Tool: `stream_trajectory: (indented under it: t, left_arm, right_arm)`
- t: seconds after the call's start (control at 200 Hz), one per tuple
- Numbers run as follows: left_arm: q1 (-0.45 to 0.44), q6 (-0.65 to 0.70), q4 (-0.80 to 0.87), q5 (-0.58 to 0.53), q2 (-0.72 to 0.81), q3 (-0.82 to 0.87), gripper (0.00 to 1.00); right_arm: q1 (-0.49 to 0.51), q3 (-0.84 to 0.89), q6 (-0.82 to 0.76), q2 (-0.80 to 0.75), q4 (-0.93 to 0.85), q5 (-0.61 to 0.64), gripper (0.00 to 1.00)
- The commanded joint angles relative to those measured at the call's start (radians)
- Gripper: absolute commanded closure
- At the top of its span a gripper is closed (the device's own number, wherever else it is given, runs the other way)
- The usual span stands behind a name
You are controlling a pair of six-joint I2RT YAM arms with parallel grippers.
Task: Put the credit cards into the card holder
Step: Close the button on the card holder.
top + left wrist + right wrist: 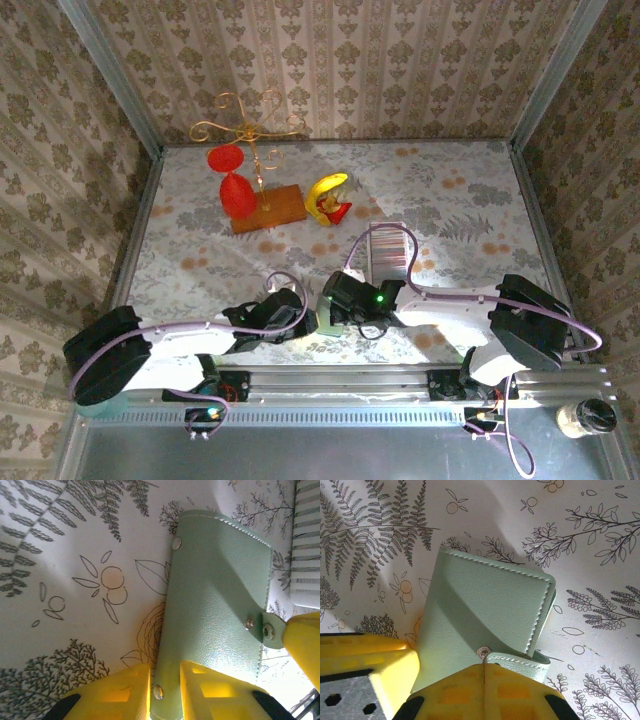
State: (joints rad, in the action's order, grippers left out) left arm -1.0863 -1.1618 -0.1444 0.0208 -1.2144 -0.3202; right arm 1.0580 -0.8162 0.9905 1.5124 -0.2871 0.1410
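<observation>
Left wrist: wallet (215,605) in end effector (165,675)

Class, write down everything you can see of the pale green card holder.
The card holder is a small sage-green wallet, grainy like faux leather, with rounded corners, pale stitching along its edges and small metal snaps. It is folded, its strap tab unsnapped. It lies over the botanical-print tablecloth, beside the ribbed card strip. The left gripper is partly open around one edge; the right gripper is shut on the strap tab.
</observation>
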Motion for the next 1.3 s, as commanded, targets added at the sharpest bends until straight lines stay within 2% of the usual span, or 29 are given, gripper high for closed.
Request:
stream_trajectory:
  t: [0.0,0.295,0.67,1.295]
  left_arm:
    - [0.003,0.022,-0.049,0.050,-0.043,-0.007,0.78]
    - [-0.004,0.013,-0.075,0.057,-0.066,0.000,0.79]
    - [-0.008,0.007,-0.047,0.040,-0.033,0.010,0.80]
    - [-0.017,0.007,-0.045,0.042,-0.040,0.005,0.81]
  right_arm:
    - [-0.001,-0.026,0.006,0.022,0.013,-0.013,1.00]
    - [-0.001,-0.028,0.013,0.025,0.011,0.003,1.00]
    - [-0.006,0.005,0.060,-0.040,0.000,0.103,1.00]
    - [-0.007,-0.012,0.064,0.029,0.030,0.059,1.00]
